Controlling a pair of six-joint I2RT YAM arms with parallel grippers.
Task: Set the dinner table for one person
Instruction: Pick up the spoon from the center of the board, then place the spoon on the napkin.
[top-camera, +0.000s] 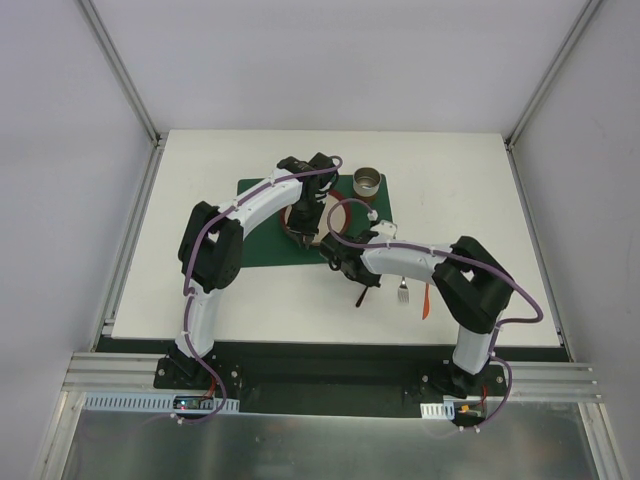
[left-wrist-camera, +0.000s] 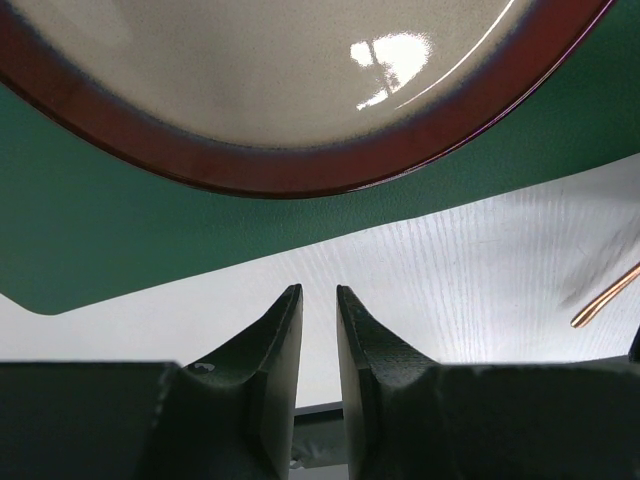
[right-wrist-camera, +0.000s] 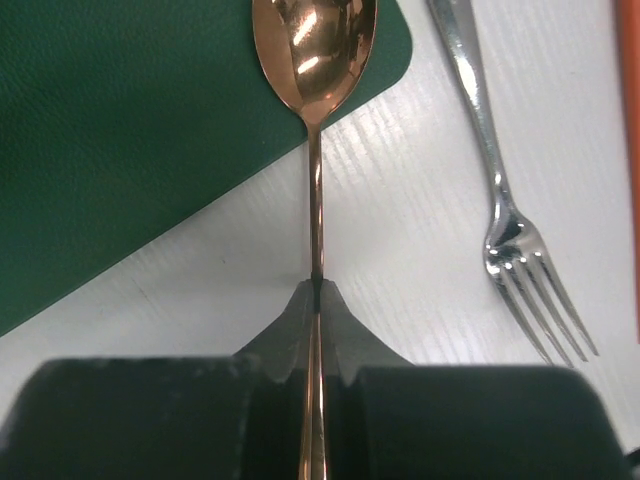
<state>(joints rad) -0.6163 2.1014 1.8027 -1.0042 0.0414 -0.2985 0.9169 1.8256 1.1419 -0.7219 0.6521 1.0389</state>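
Observation:
The dinner table (top-camera: 240, 295) is a white top with a dark green placemat (top-camera: 265, 240) on it. On the mat lies a cream plate with a red rim (left-wrist-camera: 280, 70). In the right wrist view my right gripper (right-wrist-camera: 317, 285) is shut on the thin handle of a copper spoon (right-wrist-camera: 315, 170). The spoon's bowl reaches over the mat's rounded corner (right-wrist-camera: 130, 130). My left gripper (left-wrist-camera: 319, 292) hangs just inside the mat's edge, at the plate's near rim. Its jaws stand a narrow gap apart with nothing between them.
A silver fork (right-wrist-camera: 500, 200) lies on the table right of the spoon, with an orange utensil (top-camera: 426, 300) beyond it. A metal cup (top-camera: 368, 182) stands on the mat's far right corner. Aluminium posts rise at the table's far corners.

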